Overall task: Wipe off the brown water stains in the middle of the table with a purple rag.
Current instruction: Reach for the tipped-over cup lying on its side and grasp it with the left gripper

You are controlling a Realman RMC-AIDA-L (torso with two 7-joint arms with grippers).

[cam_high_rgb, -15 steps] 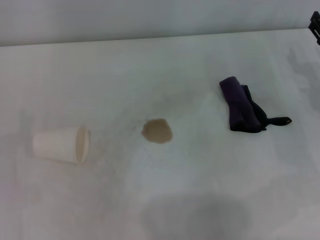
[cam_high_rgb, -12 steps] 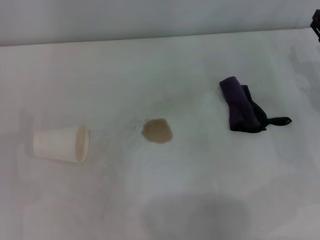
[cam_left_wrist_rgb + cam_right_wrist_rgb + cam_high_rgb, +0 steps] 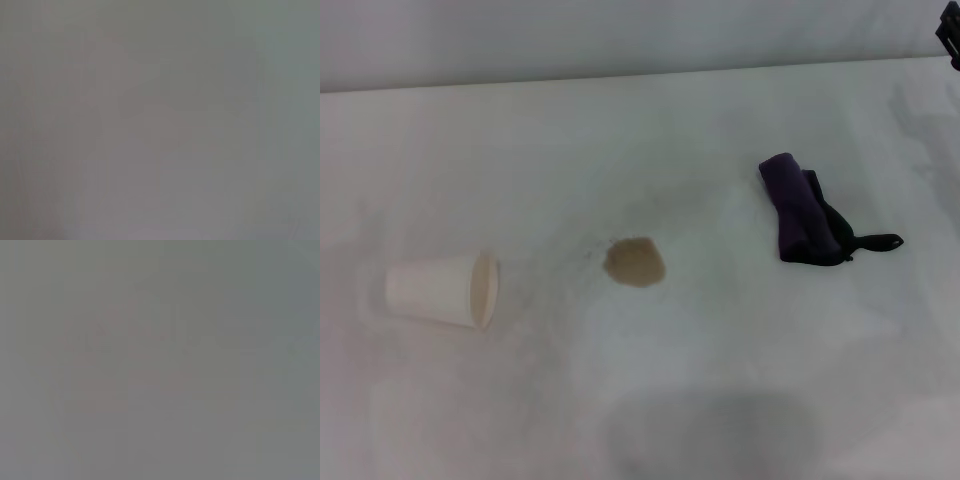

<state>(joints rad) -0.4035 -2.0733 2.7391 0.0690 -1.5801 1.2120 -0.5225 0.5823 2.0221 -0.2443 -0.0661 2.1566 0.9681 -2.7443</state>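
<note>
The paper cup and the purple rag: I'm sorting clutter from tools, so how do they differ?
The paper cup is pale and rigid, tipped on its side left of the brown water stains; the purple rag is dark, soft and bunched, right of them. The rag has a thin black loop; the cup has none. Both lie on the table, untouched.

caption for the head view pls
Brown stain mid-table, purple rag right, tipped paper cup left.

Only a dark sliver of the right tool [image 3: 950, 40] showed at the head view's far right edge — the left arm stayed unseen.
</note>
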